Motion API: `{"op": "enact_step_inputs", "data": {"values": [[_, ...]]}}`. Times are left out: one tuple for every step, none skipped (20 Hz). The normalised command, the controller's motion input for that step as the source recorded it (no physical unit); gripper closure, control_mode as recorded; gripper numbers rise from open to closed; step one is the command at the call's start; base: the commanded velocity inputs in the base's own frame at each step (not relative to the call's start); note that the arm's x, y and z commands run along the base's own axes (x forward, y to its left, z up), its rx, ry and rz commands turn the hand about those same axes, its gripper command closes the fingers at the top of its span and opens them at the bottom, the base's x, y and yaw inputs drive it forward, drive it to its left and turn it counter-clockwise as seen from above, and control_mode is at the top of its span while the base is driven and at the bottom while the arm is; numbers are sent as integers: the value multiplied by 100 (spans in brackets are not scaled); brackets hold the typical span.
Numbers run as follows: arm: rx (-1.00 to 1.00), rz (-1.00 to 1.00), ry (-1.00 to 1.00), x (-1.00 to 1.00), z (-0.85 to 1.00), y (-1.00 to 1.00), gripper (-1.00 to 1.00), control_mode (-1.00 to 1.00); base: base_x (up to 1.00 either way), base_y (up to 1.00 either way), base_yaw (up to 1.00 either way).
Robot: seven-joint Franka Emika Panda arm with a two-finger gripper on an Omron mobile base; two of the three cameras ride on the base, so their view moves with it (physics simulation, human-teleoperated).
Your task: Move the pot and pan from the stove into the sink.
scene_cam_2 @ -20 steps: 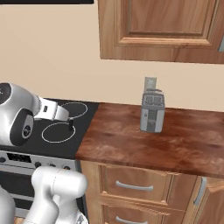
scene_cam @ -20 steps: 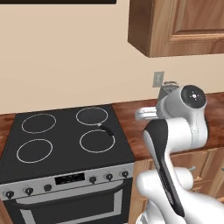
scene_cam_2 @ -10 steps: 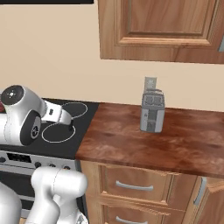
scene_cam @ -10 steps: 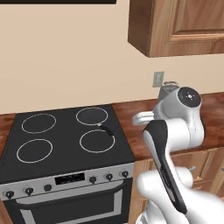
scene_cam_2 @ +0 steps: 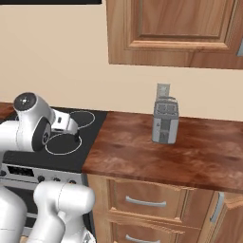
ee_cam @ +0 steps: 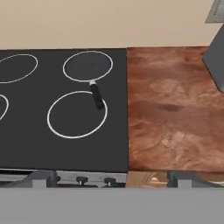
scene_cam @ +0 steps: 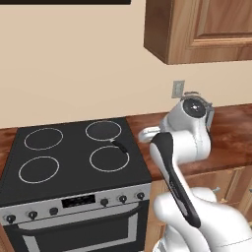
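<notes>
The hand view shows a pan [ee_cam: 88, 66] on the stove [ee_cam: 26, 131]; the right base view adds a toaster [scene_cam_2: 165, 121] on the worktop [scene_cam_2: 156, 152]. The gripper's jaws are apart.

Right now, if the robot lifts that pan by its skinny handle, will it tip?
Probably a bit. The pan looks wide and very shallow, with one short black handle off one side, so its far edge would likely droop. It looks stiff, not floppy. Pushed on the smooth glass stove, it would probably slide rather than roll.
</notes>
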Motion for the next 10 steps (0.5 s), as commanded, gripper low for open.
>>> {"op": "enact_step_inputs", "data": {"values": [[0, 1, 4, 55, -23, 38, -100, -100, 0, 0, 0], [0, 2, 4, 57, -24, 39, -100, -100, 0, 0, 0], [0, 2, 4, 57, -24, 38, -100, -100, 0, 0, 0], [0, 2, 4, 57, -26, 35, -100, -100, 0, 0, 0], [0, 2, 3, 58, -26, 34, -100, -100, 0, 0, 0], [0, 2, 3, 58, -29, 32, -100, -100, 0, 0, 0], [0, 3, 3, 54, -31, 27, -100, -100, 0, 0, 0], [0, 3, 3, 53, -32, 24, -100, -100, 0, 0, 0], [0, 4, 2, 50, -30, 20, -100, -100, 0, 0, 0], [0, 5, 4, 49, -32, 18, -100, -100, 0, 0, 0]]}}
